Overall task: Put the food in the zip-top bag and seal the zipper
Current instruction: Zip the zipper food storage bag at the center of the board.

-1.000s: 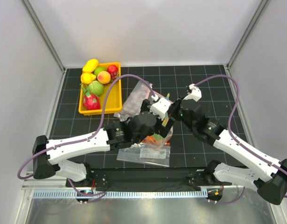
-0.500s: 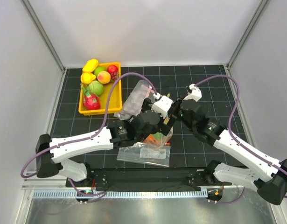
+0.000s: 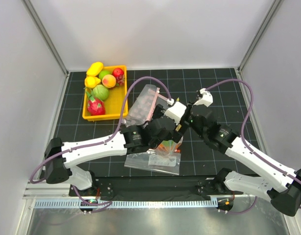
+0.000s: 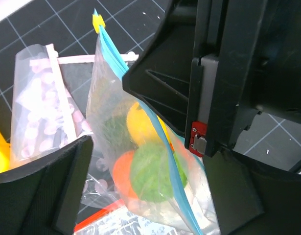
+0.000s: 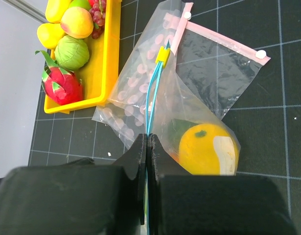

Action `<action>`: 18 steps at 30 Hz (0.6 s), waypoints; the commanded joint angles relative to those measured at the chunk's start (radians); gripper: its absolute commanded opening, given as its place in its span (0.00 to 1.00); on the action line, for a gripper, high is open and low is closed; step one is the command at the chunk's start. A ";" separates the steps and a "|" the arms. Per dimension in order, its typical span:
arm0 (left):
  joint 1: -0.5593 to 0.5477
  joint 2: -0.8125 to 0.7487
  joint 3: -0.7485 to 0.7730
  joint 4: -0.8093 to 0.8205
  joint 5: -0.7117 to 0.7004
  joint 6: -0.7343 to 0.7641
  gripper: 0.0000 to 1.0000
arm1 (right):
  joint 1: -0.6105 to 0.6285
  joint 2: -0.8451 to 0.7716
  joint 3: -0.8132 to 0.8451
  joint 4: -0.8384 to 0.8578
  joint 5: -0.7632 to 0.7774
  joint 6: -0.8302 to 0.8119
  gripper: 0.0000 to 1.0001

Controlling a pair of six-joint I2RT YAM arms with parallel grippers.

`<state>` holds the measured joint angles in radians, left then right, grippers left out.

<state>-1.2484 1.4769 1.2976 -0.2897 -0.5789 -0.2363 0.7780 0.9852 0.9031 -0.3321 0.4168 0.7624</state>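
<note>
**Right pincer clamping the teal zipper, left pincer standing wide around the filled bag**

The zip-top bag is sitting near the middle of the surface, between the two wrists. The food is lying inside it: a green piece, an orange-red one and a yellow one, all showing through the crinkled plastic.

The right pincer is pressing its fingers together on the zipper. In the right wrist view, the strip is running away toward 12 o'clock and ending at a yellow slider.

The left pincer is holding its fingers well apart, one on each side of the bag. The finger at 8 o'clock may be brushing the plastic, though the close view is not settling that.

In the top view, a dotted bag with a pink strip is lying at 11 o'clock from the zip-top bag. A flat bag with a red-orange strip is lying at 6 o'clock, partly under it. A yellow tray is resting at 10 o'clock, carrying a dragon fruit and other fruit.
</note>
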 commanded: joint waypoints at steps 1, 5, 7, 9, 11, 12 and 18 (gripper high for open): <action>-0.008 0.020 0.039 0.021 0.027 -0.026 0.92 | 0.004 -0.039 0.007 0.028 0.036 0.000 0.01; -0.038 0.066 0.063 0.029 -0.001 -0.026 0.85 | 0.004 -0.037 0.007 0.024 0.045 0.008 0.01; -0.048 0.092 0.074 0.026 -0.042 -0.032 0.79 | 0.004 -0.039 0.008 0.021 0.046 0.009 0.01; -0.048 0.114 0.081 0.024 -0.058 -0.038 0.70 | 0.004 -0.040 0.005 0.022 0.051 0.011 0.01; -0.048 0.126 0.092 0.020 -0.076 -0.041 0.51 | 0.004 -0.043 0.003 0.022 0.053 0.009 0.01; -0.048 0.132 0.097 0.018 -0.079 -0.043 0.45 | 0.004 -0.043 0.003 0.022 0.053 0.009 0.01; -0.033 0.091 0.091 -0.014 -0.044 -0.017 0.00 | 0.004 -0.072 -0.003 0.013 0.114 -0.012 0.36</action>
<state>-1.2949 1.6188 1.3624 -0.3111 -0.6247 -0.2726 0.7746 0.9554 0.8989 -0.3542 0.4755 0.7628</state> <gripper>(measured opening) 0.019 0.323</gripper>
